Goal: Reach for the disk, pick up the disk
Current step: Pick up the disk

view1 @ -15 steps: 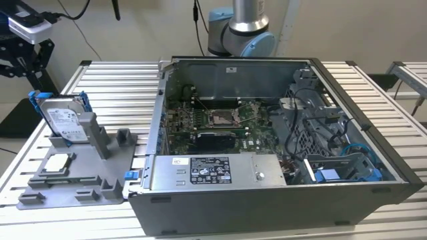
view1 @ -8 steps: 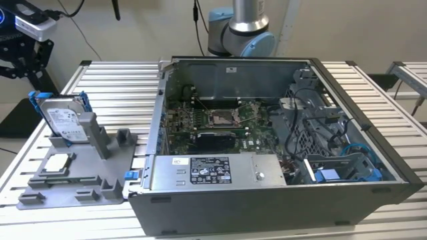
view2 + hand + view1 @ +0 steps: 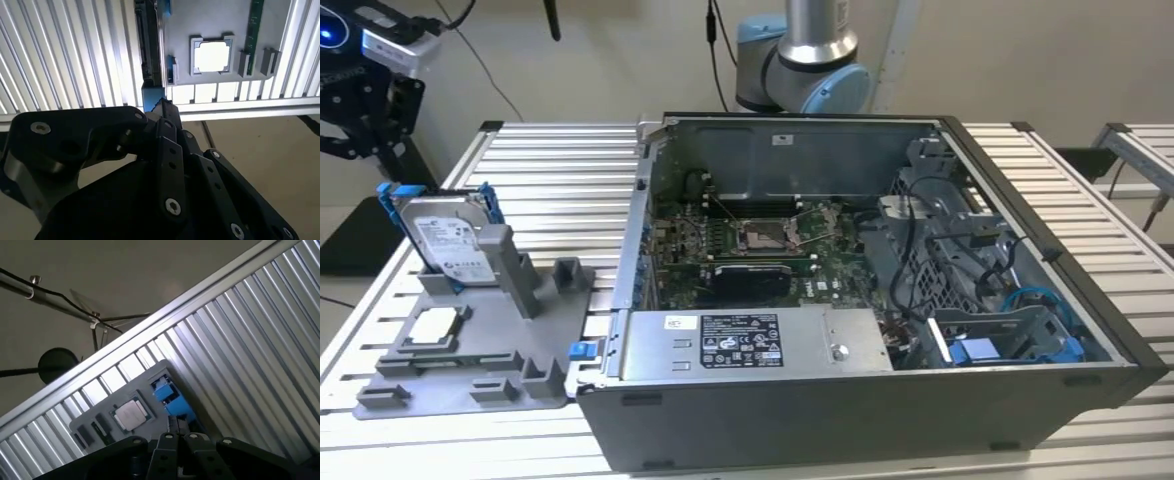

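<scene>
The disk (image 3: pixel 447 235) stands upright on its edge in a slot of a grey fixture tray (image 3: pixel 520 335), its white label facing out and its blue frame showing along the sides. In the exterior view it is at about 9 o'clock from the open computer case (image 3: pixel 854 420), well apart from it, on the slatted bench (image 3: pixel 560 170). A small square processor chip (image 3: pixel 435 325) lies flat in the same tray at about 6 o'clock from the disk. A silver power-supply box (image 3: pixel 747 342) sits inside the case along its near wall.

In the second wrist view the gripper (image 3: pixel 160 107) points toward the disk's thin blue-framed edge, with its body over the floor beyond the bench rim. The gripper is closed; whether it touches the disk cannot be told.
</scene>
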`<move>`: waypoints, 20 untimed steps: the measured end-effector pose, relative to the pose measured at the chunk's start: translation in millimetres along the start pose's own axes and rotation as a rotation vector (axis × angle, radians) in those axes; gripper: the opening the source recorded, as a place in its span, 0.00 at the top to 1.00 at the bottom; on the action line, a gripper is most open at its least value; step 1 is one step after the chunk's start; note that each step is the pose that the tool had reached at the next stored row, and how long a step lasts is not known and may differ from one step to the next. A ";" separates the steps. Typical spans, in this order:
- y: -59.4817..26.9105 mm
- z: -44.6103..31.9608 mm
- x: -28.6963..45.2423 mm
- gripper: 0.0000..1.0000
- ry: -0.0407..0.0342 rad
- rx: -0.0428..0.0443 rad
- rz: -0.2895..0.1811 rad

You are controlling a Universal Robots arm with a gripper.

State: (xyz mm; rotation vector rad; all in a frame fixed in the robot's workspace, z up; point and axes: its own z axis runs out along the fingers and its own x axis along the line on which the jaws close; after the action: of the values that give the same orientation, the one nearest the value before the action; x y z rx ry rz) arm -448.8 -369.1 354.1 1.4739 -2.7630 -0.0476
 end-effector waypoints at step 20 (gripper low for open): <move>0.1 3.3 -0.2 1.00 0.0095 0.0008 -0.362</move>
State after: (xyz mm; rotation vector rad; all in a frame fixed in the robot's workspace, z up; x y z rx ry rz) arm -448.8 -368.8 350.7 1.9460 -2.4508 -0.0414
